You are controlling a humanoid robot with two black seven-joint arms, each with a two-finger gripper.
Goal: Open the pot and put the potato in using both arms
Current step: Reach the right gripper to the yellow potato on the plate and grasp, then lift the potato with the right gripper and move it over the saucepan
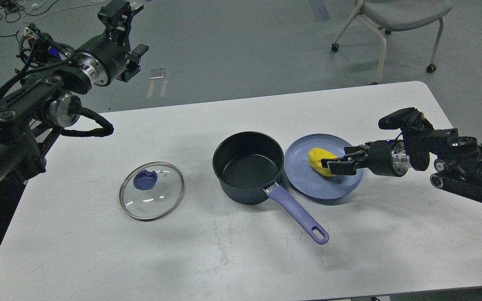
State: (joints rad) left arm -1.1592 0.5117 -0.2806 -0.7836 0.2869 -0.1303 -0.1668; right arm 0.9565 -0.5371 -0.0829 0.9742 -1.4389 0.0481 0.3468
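The navy saucepan (pixel 249 167) stands uncovered near the middle of the white table (pixel 224 259), its lavender handle (pixel 297 213) pointing toward the near right. Its glass lid (pixel 152 191) lies flat to the left, well apart. Just right of the pan, touching its rim, sits a blue plate (pixel 308 184) carrying the yellow potato (pixel 320 161). The right hand (pixel 334 164) has its fingers closed around the potato. The left hand (pixel 130 48) hangs raised beyond the table's far left edge, fingers spread and empty.
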